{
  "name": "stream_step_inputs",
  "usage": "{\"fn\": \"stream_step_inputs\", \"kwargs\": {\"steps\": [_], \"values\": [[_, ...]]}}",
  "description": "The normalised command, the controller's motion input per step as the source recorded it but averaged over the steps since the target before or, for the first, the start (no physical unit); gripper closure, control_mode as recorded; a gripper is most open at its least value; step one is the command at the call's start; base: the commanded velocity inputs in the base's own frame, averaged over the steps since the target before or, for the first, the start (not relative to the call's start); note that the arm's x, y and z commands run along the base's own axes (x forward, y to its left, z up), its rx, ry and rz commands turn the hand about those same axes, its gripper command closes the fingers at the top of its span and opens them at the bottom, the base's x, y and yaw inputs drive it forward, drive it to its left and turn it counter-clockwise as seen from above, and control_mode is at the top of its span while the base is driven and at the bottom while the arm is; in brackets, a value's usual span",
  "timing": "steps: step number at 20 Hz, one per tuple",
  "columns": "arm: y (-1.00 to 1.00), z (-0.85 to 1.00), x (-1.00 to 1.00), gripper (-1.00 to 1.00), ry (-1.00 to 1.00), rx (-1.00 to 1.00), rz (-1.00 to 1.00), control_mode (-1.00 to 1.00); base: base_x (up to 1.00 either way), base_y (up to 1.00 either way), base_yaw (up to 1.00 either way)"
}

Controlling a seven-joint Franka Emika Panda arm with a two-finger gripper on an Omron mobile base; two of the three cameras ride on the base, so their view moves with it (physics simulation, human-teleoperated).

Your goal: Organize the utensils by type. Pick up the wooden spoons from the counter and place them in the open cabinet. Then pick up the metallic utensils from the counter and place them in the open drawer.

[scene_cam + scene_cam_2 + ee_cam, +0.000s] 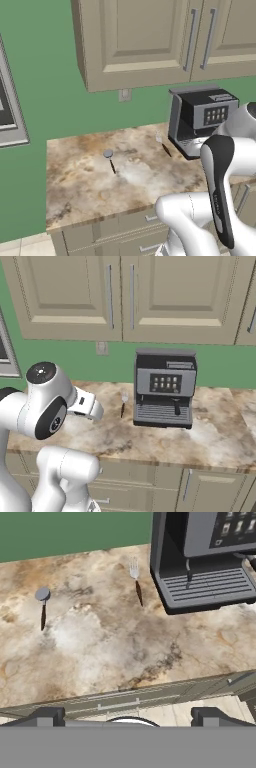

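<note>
Utensils, spoon [43, 607] and fork [136, 581], lie heads toward wall; end effector [128, 717] spread apart.

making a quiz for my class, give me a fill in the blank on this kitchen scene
1. The fork lies just beside the ____ machine.
2. The spoon has a round ____ head and a dark handle.
3. Both utensils lie on the marbled ____.
4. The claw hangs with its jaws ____, holding nothing.

Missing words: coffee; grey; counter; open
</note>
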Motion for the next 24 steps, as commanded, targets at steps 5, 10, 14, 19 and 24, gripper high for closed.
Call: {"fn": "stream_step_inputs", "kwargs": {"steps": [5, 10, 14, 19, 24], "values": [[0.00, 0.00, 0.00, -1.00, 0.00, 0.00, 0.00, 1.00, 0.05, 0.02, 0.00], [0.00, 0.00, 0.00, -1.00, 0.00, 0.00, 0.00, 1.00, 0.00, 0.00, 0.00], [0.00, 0.00, 0.00, -1.00, 0.00, 0.00, 0.00, 1.00, 0.00, 0.00, 0.00], [0.00, 0.00, 0.00, -1.00, 0.00, 0.00, 0.00, -1.00, 0.00, 0.00, 0.00], [0.02, -0.05, 0.15, -1.00, -0.01, 0.00, 0.00, -1.00, 0.00, 0.00, 0.00]]}}
